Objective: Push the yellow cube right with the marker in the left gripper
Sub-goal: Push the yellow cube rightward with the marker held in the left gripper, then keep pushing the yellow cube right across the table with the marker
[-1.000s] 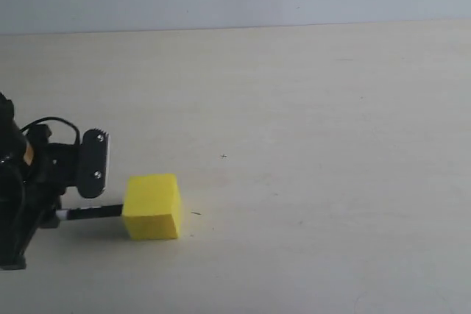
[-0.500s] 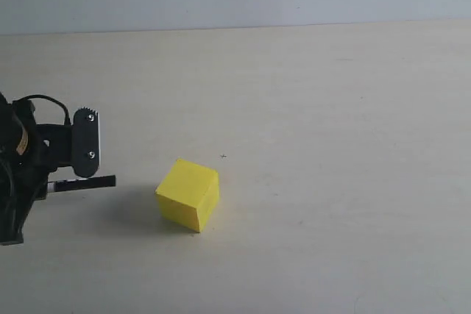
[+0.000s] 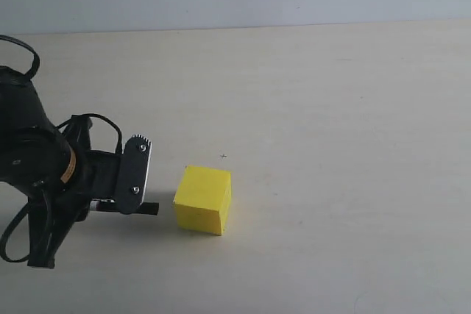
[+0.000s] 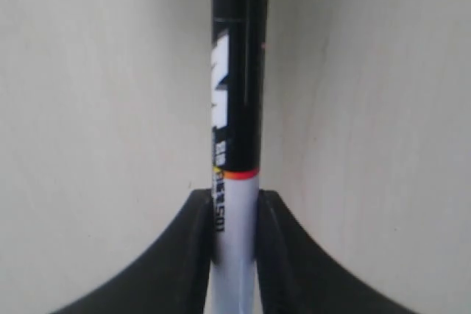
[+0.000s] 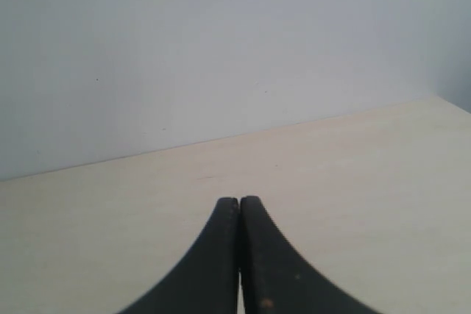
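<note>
On the left side of the exterior view, the left hand (image 3: 136,189) is low over the table (image 3: 331,145), and it carries the marker (image 3: 149,209) lying almost flat, with the black end pointing to the right. The yellow cube (image 3: 204,198) stands on the table just beside this end, to its right. A narrow strip of table shows between them, so I judge that the marker does not touch the cube at this moment. The cube is a little turned, with one corner toward the camera, and it is in the left half of the table, with much free surface to its right.

In the left wrist view, the two black fingers of the left hand (image 4: 234,215) are clamped on the white barrel of the marker (image 4: 237,108), and the black part runs away from them over the pale table. The cube is not visible here.

In the right wrist view, the right hand (image 5: 239,207) has its fingers pressed together with nothing between them, and it looks over bare table to a grey wall (image 5: 221,49).

As for the task, the tool is firmly held and aimed at the left face of the cube, but no push is acting now. What is left, in my opinion, is to close the small gap and move the cube further right.
</note>
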Controlling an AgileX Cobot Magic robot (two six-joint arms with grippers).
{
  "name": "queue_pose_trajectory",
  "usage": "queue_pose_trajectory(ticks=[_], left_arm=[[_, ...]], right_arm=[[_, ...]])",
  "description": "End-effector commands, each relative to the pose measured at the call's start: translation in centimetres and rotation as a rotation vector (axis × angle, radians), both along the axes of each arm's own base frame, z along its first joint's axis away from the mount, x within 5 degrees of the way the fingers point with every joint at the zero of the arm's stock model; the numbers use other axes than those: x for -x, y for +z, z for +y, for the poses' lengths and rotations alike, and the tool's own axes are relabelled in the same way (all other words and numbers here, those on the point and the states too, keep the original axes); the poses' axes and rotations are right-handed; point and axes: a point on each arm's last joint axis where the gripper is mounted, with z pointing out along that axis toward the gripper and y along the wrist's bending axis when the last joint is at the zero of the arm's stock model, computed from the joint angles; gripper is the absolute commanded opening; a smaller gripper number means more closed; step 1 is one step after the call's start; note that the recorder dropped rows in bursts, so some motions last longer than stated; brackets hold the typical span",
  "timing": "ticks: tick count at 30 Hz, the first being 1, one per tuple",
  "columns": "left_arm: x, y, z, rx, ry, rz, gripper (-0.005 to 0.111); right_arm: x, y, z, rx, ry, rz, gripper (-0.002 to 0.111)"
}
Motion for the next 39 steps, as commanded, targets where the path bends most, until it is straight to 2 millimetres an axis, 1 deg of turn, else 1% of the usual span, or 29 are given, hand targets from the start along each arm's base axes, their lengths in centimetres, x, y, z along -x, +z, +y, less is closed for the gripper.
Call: queue_pose_trajectory(ticks=[1,5,7,9,11,12,13,15,17,21,32,39], left_arm=[[-0.3,0.5,0.7,-0.058,0.037,-0.043,0.000],[-0.4,0.6,0.5,-0.037,0.033,-0.059,0.000],[-0.5,0.5,-0.1,0.023,0.029,-0.070,0.000],[-0.4,0.5,-1.4,0.134,0.030,-0.080,0.000],[-0.3,0.6,-3.0,0.208,0.024,-0.081,0.000],[-0.3,0.6,-3.5,0.211,0.019,-0.077,0.000],[-0.3,0.7,-3.7,0.185,0.021,-0.067,0.000],[-0.5,1.0,-3.4,0.119,0.044,-0.049,0.000],[-0.6,1.2,-2.6,0.064,0.083,-0.029,0.000],[-0.6,1.2,-1.7,0.005,0.121,-0.001,0.000],[-0.6,1.2,-1.7,0.015,0.125,0.002,0.000],[-0.7,1.2,-2.0,0.052,0.121,-0.009,0.000]], right_arm=[[0.0,-0.2,0.0,0.003,-0.003,-0.001,0.000],[0.0,-0.1,0.0,0.003,-0.004,-0.003,0.000],[0.0,-0.1,0.0,0.003,-0.004,-0.003,0.000],[0.0,-0.1,0.0,0.003,-0.004,-0.003,0.000],[0.0,-0.1,0.0,0.001,-0.003,-0.004,0.000],[0.0,-0.1,0.0,0.001,-0.003,-0.004,0.000],[0.0,-0.1,0.0,0.001,-0.003,-0.004,0.000],[0.0,-0.1,0.0,0.001,-0.003,-0.004,0.000],[0.0,-0.1,0.0,0.001,-0.003,-0.004,0.000],[0.0,-0.1,0.0,0.001,-0.003,-0.004,0.000],[0.0,-0.1,0.0,0.001,-0.003,-0.004,0.000],[0.0,-0.1,0.0,0.001,-0.003,-0.004,0.000]])
